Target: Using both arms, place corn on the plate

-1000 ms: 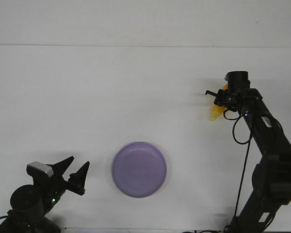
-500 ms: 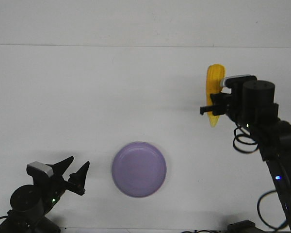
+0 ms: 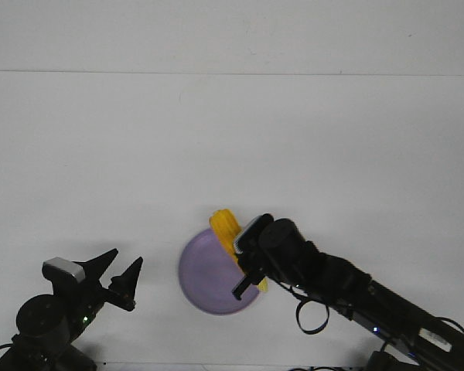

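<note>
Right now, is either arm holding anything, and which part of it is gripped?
The right gripper holds the corn around its middle, over the plate; the exact contact is hidden. The left gripper is open and empty.

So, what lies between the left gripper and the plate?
Nothing: in the front view only bare white table separates the left gripper, which is open, from the plate. The corn is on the plate's far side.

A plain white table [image 3: 216, 139] — its far edge meets a white wall [image 3: 216, 35].
</note>
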`<state>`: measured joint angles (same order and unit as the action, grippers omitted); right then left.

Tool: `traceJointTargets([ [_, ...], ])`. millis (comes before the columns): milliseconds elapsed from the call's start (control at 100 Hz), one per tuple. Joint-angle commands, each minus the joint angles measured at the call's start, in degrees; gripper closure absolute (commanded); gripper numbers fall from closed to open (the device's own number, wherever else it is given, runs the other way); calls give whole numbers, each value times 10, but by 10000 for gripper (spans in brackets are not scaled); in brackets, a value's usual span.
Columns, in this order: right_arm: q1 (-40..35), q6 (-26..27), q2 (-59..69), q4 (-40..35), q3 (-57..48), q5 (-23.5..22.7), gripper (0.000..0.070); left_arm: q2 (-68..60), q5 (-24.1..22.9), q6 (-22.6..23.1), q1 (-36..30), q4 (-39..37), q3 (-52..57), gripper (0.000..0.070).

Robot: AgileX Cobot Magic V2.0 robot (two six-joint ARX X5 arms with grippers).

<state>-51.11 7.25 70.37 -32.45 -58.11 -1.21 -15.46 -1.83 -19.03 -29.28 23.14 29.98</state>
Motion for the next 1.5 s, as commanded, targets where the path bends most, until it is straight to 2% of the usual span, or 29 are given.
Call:
traceJointTargets([
  [0, -19, 17, 28, 33, 12, 13, 689, -2, -3, 3, -2, -8, 6, 278],
  [190, -41, 16, 105, 71, 19, 32, 689, -2, -3, 3, -2, -8, 6, 278],
  [400, -41, 15, 156, 101, 19, 27, 669, -2, -3, 3, -2, -7, 6, 278],
  [440, -41, 15, 161, 105, 19, 27, 614, -2, -3, 3, -2, -7, 6, 278],
  [490, -41, 16, 162, 107, 19, 26, 462, -2, -3, 3, -2, -7, 6, 278],
  [510, -41, 16, 162, 109, 19, 26, 366, -2, -3, 3, -2, -7, 6, 278],
  [550, -41, 20, 162, 113, 19, 20, 234, -2, -3, 3, -2, -7, 6, 278],
  [590, -41, 22, 162, 115, 19, 11, 160, -2, -3, 3, -2, -7, 6, 278],
  [830, -35, 23, 117, 96, -1, 10, 155, -2, -3, 3, -2, -7, 6, 278],
  [950, -24, 12, 48, 66, -22, 31, 155, -2, -3, 3, -2, -8, 6, 277],
  [1040, -17, 1, -23, 49, -24, 82, 155, -2, -3, 3, -2, -8, 6, 277],
  [1250, -12, -28, -192, 2, -17, 243, 155, -2, -3, 3, -2, -9, 6, 277],
  [1390, -12, -27, -280, -18, 17, 293, 155, -2, -3, 3, -2, -13, 6, 277],
  [1490, -12, -25, -322, -28, 52, 306, 155, -2, -3, 4, -2, -14, 6, 278],
])
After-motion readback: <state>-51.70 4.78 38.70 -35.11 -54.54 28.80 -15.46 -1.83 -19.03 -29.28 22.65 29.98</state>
